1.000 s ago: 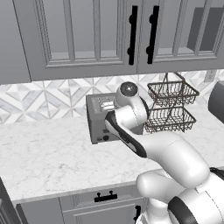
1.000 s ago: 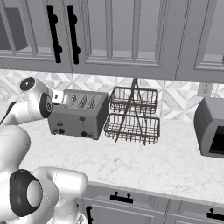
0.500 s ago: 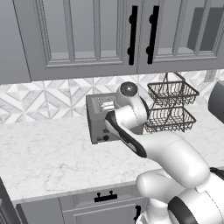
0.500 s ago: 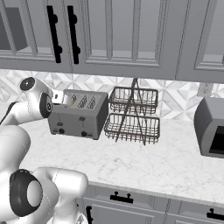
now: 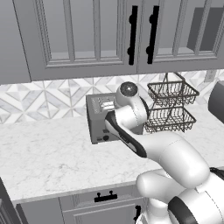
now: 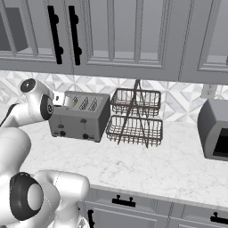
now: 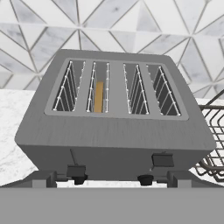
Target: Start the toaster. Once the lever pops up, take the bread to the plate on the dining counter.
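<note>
Standing on the white marble tabletop [image 6: 147, 162] against the tiled backsplash, the toaster [image 6: 80, 116] has its lever side facing the near edge. The bread [image 7: 99, 97] sits edge-on in the second slot from the left, sunk below the slot rim. The left lever [image 7: 75, 170] rests lower than the right lever [image 7: 162, 159]; two black knobs sit beneath them. The end effector [image 7: 111, 183] hovers just in front of the toaster's front face, fingers spread fully apart, holding nothing. A two-tier wire basket [image 6: 136, 116] stands just right of the toaster.
</note>
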You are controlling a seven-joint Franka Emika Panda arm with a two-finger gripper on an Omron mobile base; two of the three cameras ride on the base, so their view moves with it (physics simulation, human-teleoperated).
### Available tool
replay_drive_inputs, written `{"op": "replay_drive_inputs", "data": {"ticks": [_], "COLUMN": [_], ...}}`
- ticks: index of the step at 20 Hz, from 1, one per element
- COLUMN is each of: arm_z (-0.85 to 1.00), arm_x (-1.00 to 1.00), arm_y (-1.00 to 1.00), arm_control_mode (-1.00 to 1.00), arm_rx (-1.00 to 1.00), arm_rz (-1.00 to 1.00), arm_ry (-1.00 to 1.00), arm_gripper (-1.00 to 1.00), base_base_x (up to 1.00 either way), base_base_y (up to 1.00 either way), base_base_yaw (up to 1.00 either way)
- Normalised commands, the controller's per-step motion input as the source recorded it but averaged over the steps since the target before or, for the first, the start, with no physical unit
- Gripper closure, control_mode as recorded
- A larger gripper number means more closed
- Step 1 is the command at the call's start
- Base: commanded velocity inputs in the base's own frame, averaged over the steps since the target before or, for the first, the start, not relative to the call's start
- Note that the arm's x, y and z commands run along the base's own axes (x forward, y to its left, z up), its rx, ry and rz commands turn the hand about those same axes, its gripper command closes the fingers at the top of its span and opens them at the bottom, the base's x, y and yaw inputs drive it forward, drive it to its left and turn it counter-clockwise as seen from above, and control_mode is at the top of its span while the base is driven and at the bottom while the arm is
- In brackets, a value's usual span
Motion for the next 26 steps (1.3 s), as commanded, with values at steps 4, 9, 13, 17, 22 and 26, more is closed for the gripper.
{"op": "replay_drive_inputs", "data": {"ticks": [4,9,13,17,22,26], "arm_z": [0.00,0.00,0.00,0.00,0.00,0.00], "arm_x": [0.00,0.00,0.00,0.00,0.00,0.00], "arm_y": [0.00,0.00,0.00,0.00,0.00,0.00], "arm_control_mode": [-1.00,-1.00,-1.00,-1.00,-1.00,-1.00], "arm_rx": [0.00,0.00,0.00,0.00,0.00,0.00], "arm_rz": [0.00,0.00,0.00,0.00,0.00,0.00], "arm_ry": [0.00,0.00,0.00,0.00,0.00,0.00], "arm_gripper": [-1.00,-1.00,-1.00,-1.00,-1.00,-1.00], "base_base_x": [0.00,0.00,0.00,0.00,0.00,0.00], "base_base_y": [0.00,0.00,0.00,0.00,0.00,0.00], "base_base_yaw": [0.00,0.00,0.00,0.00,0.00,0.00]}}
